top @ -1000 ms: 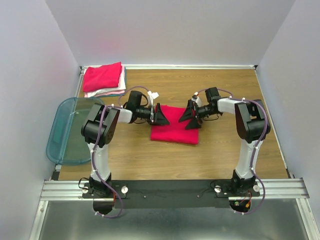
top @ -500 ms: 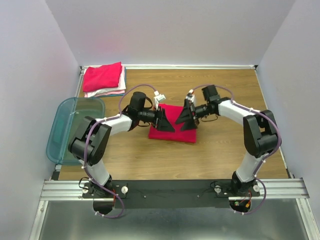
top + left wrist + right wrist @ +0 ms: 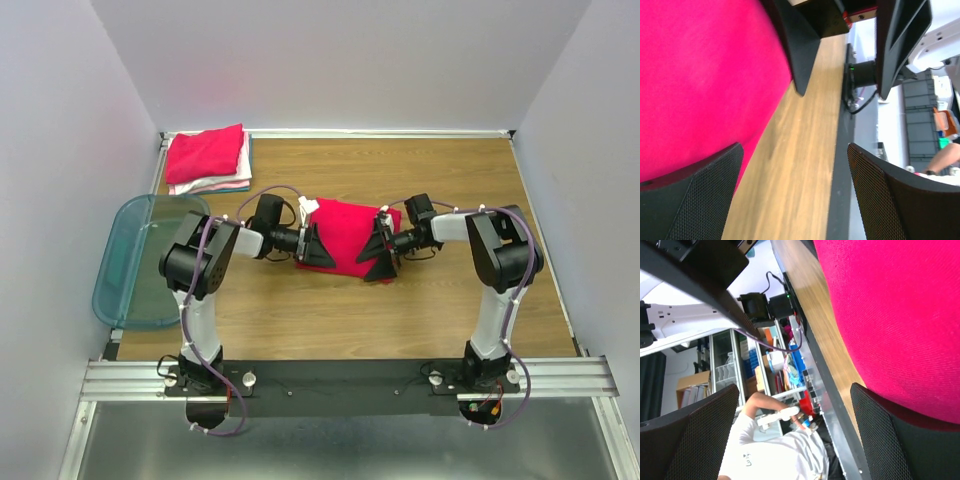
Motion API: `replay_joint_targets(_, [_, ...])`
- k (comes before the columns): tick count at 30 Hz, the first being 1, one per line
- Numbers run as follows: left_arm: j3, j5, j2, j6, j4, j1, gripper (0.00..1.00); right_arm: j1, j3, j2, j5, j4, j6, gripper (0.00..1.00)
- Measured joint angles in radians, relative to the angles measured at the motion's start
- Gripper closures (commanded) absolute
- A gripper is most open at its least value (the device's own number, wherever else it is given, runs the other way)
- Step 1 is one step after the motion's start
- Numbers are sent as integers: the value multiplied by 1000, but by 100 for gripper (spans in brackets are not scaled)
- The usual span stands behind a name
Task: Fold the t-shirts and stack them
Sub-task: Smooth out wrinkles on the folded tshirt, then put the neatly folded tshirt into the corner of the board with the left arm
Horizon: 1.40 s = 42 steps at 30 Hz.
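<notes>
From above, one folded red-pink t-shirt (image 3: 347, 233) lies flat near the middle of the table (image 3: 450, 310). The left end effector (image 3: 320, 250) sits at its 9 o'clock edge and the right end effector (image 3: 372, 256) at its 3 o'clock edge, the two facing each other across the near part of the cloth. Only this view shows the stack of folded t-shirts (image 3: 208, 158) in the table's 11 o'clock corner, red-pink on top with white and pale layers under it. It is also the only view of the translucent teal bin (image 3: 150, 262) at 9 o'clock, hanging over the table's left side.

The wrist cameras show what the top view hides. From the left wrist, the left end effector (image 3: 792, 150) stands spread wide. One mesh-faced finger (image 3: 695, 200) is over the t-shirt (image 3: 700, 80) at its edge and the other is out over bare table (image 3: 800, 165). The opposite arm's black fingers (image 3: 797, 45) show across the cloth at 12 o'clock.

From the right wrist, the right end effector (image 3: 792, 390) is equally spread, with the t-shirt (image 3: 900, 315) filling the 2 o'clock side. Whether a finger touches the cloth cannot be told. Nothing is pinched by either one. Beyond the table's near edge, this view also catches a person in a white shirt (image 3: 775, 450).
</notes>
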<state>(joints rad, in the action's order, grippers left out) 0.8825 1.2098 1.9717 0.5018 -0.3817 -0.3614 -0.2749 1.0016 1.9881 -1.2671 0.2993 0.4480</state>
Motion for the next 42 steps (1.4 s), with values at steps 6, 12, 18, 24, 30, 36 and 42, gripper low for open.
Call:
replay_joint_targets(6, [10, -14, -31, -167, 162, 22, 6, 22, 0, -6, 14, -2, -31, 0])
replay_joint_targets(12, [139, -163, -138, -392, 457, 40, 6, 50, 92, -29, 112, 100, -38, 0])
replay_joint_targets(18, [373, -396, -329, -512, 559, 74, 6, 60, 278, -130, 174, 153, -43, 5])
replay_joint_targets(24, [477, -549, -476, -491, 518, 223, 2, -63, 462, -192, 510, 206, -172, 20])
replay_joint_targets(30, [559, -725, -475, -487, 560, 301, 2, -359, 614, -109, 922, 251, -286, 29])
replay_joint_targets(36, [538, -830, -487, -520, 600, 301, 2, -537, 695, 47, 1180, 302, -346, 42])
replay_joint_targets(42, [432, -890, -541, -521, 602, 301, 2, -561, 752, 174, 1284, 353, -364, 47])
